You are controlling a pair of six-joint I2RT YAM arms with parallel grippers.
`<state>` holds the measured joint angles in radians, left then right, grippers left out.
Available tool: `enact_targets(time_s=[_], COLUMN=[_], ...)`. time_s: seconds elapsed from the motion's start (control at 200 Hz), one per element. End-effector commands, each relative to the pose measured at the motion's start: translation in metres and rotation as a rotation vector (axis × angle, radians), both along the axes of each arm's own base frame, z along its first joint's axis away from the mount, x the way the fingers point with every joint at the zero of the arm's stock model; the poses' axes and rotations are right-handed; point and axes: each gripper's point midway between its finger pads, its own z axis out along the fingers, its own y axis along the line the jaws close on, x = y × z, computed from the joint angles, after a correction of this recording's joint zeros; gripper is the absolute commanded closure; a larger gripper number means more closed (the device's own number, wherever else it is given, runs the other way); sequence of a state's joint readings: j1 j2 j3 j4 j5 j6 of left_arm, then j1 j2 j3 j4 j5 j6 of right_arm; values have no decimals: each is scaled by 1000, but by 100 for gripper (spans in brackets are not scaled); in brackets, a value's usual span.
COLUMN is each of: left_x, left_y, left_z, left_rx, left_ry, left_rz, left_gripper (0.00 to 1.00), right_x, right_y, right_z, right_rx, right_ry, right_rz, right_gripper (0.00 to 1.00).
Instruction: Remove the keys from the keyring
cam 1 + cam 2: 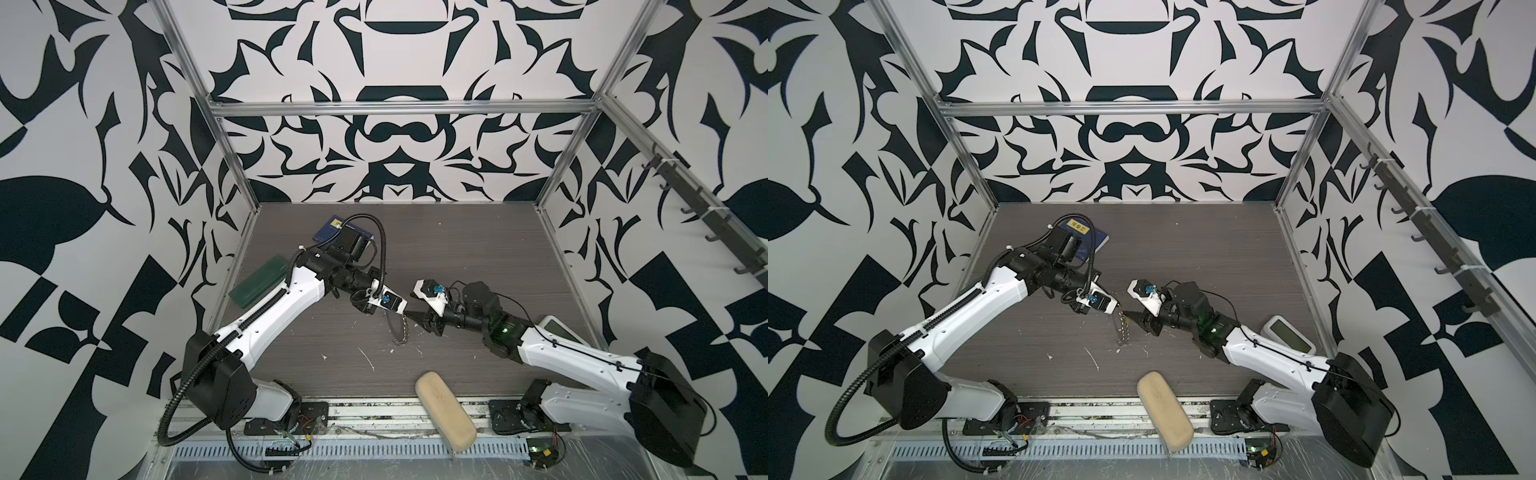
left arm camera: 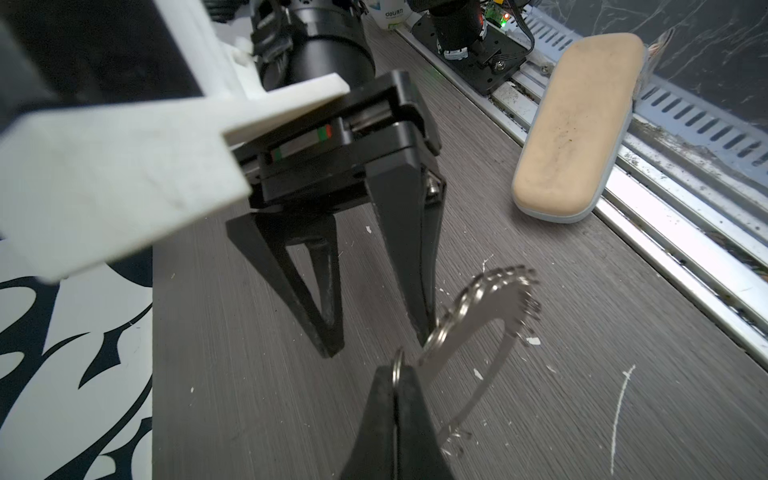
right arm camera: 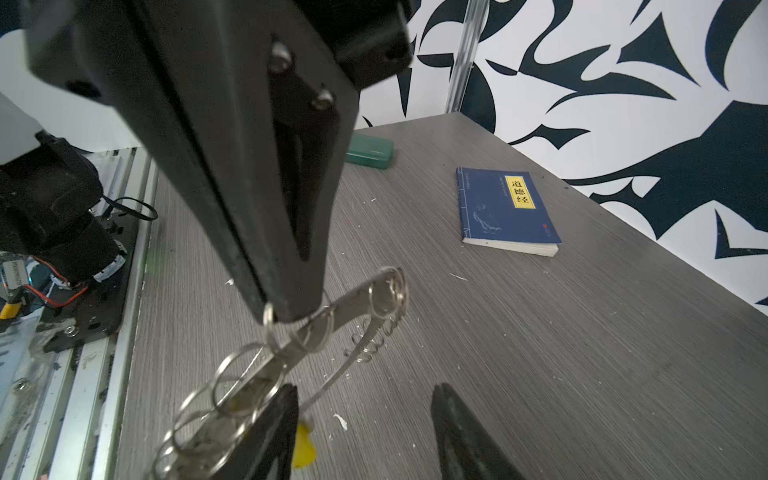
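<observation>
Nearest, a beige case (image 1: 446, 409) lies before both tools; left tool (image 2: 398, 376) clamps a rim ring of the keyring (image 2: 494, 308), disc hanging beneath; right tool (image 2: 380, 349) stands open beside it, yellow key tag (image 3: 302, 451) by one finger; blue book (image 3: 498, 212) beyond.

Close up, the black left gripper (image 3: 291, 309) pinches a small wire ring on the tilted grey keyring (image 3: 349, 305). The right gripper (image 3: 365, 388) has its fingers spread apart, a yellow key tag (image 3: 302, 451) (partly hidden) just beside one. A blue book (image 3: 507, 208) lies on the grey table (image 3: 540, 332).
</observation>
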<state>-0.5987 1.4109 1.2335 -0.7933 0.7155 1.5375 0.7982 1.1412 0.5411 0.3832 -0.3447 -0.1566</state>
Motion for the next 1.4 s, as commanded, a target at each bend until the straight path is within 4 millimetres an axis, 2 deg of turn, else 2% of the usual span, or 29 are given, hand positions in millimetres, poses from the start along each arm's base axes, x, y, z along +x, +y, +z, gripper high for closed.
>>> enact_targets(time_s=[0.0, 0.3, 0.58, 0.825, 1.06, 1.255, 1.345, 1.395], left_x=[0, -2, -6, -8, -9, -8, -9, -9], left_y=[-3, 1, 3, 3, 5, 5, 5, 5], left_z=[13, 12, 13, 12, 13, 10, 11, 10], left_rx=[-61, -61, -60, -64, -65, -62, -66, -65], left_ry=[13, 26, 37, 43, 42, 46, 50, 51], left_rz=[-2, 10, 12, -4, 2, 6, 3, 3], left_gripper=[100, 100, 100, 100, 100, 100, 100, 100], right_x=[6, 4, 13, 5, 0, 1, 0, 0], right_y=[9, 21, 10, 10, 22, 27, 28, 29], right_z=[35, 35, 34, 49, 50, 63, 65, 65], right_rx=[79, 86, 71, 77, 71, 92, 94, 91], right_ry=[-76, -75, -136, -190, -162, -172, -180, -178], right_rz=[-28, -52, -122, -78, -7, 4, 13, 17], right_gripper=[45, 44, 44, 67, 71, 72, 76, 84])
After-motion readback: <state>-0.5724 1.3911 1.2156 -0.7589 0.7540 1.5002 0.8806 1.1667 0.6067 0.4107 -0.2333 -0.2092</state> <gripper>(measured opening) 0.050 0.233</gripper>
